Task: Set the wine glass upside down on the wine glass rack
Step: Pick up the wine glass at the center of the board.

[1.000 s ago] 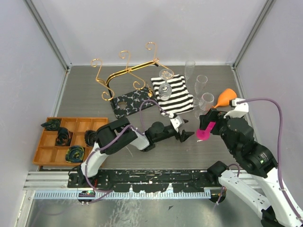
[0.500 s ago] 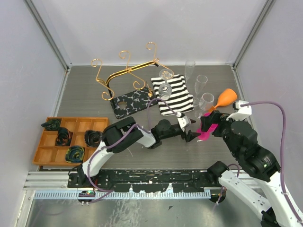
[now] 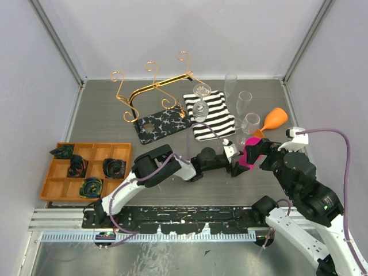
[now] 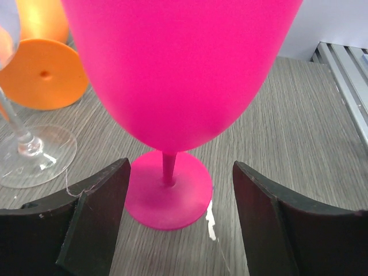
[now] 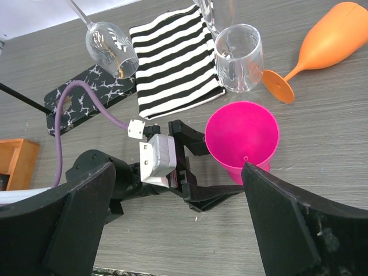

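A pink wine glass point(image 3: 251, 150) point(image 4: 184, 69) point(image 5: 242, 133) stands upright on the table, right of centre. My left gripper point(image 3: 239, 165) point(image 4: 178, 230) point(image 5: 229, 171) lies low on the table, open, one finger on each side of the glass's stem and foot point(image 4: 168, 190) without touching them. My right gripper point(image 3: 260, 156) point(image 5: 177, 172) hangs open above the glass and the left gripper, holding nothing. The wine glass rack point(image 3: 152, 86), gold scroll wire on a black marbled base point(image 3: 164, 123) point(image 5: 86, 98), stands at the back left.
A striped cloth point(image 3: 211, 118) point(image 5: 172, 57) lies beside the rack, which has a clear glass point(image 3: 200, 109) hanging from it. More clear glasses point(image 3: 250, 122) point(image 5: 238, 57) stand behind the pink one. An orange glass point(image 3: 273, 120) point(image 5: 328, 37) point(image 4: 40, 63) lies on its side. An orange tray point(image 3: 118, 150) sits at left.
The left gripper has slid to the right along the table until its open fingers straddle the pink glass's stem. The right arm has shifted slightly right and nearer.
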